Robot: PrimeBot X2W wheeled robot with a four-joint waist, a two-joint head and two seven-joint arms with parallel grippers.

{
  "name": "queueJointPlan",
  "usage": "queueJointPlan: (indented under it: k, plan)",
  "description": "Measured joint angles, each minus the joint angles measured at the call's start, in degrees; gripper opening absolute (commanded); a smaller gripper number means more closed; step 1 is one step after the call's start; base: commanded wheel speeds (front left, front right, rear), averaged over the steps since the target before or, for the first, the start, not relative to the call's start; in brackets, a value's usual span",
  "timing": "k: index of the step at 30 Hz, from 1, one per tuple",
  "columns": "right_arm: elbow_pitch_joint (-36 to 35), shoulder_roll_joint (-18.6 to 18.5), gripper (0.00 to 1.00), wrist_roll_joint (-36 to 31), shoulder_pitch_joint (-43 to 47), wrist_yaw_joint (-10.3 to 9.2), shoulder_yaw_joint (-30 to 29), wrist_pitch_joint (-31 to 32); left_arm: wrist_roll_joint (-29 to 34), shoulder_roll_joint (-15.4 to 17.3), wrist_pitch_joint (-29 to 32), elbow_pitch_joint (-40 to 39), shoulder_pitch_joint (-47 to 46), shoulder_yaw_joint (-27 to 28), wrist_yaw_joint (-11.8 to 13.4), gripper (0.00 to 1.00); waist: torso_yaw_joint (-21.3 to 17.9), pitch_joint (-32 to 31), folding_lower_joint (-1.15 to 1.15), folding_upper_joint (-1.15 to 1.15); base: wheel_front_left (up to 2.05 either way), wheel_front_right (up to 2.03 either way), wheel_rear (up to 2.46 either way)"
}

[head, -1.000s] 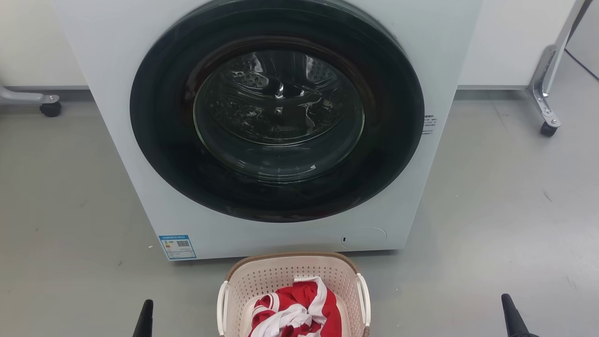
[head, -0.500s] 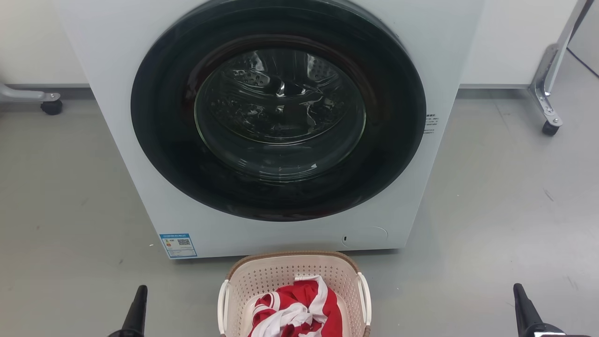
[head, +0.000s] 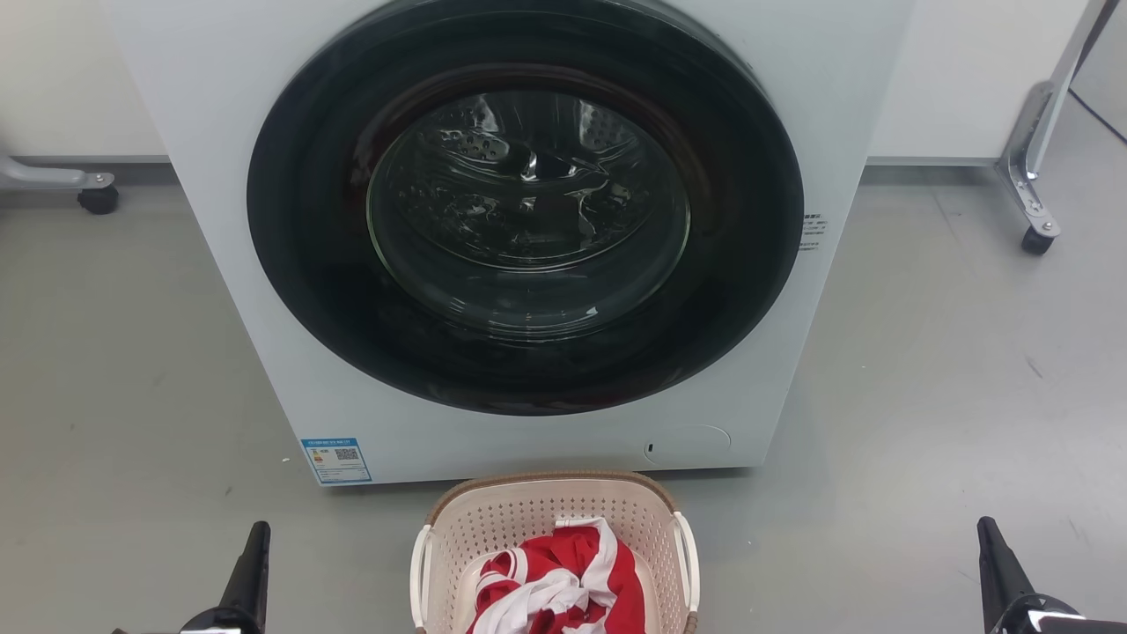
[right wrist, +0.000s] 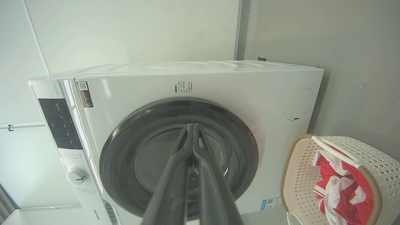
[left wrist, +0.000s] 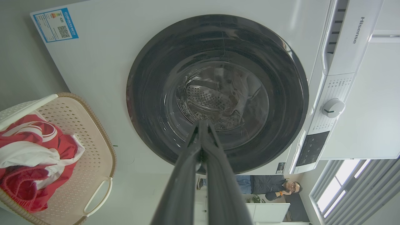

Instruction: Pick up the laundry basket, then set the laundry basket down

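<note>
We see the basket (head: pixel 546 482) cut off at the bottom edge, left fingers (left wrist: pixel 194 150) and right fingers (right wrist: pixel 184 153) clenched empty.

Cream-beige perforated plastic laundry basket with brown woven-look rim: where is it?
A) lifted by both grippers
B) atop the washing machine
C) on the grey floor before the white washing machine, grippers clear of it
C: the laundry basket sits on the grey floor before the white washing machine, left gripper and right gripper out to its sides, apart.
</note>
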Motion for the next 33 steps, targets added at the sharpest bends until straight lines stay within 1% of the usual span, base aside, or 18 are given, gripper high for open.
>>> queueJointPlan:
  k: [33]
  plan:
    - [0.0, 0.0, 0.00, 0.0, 0.0, 0.00, 0.0, 0.0, 0.0, 0.0, 0.0, 0.0, 0.0, 0.0, 0.0, 0.00, 0.0, 0.0, -0.01, 0.00, 0.00, 0.00, 0.00]
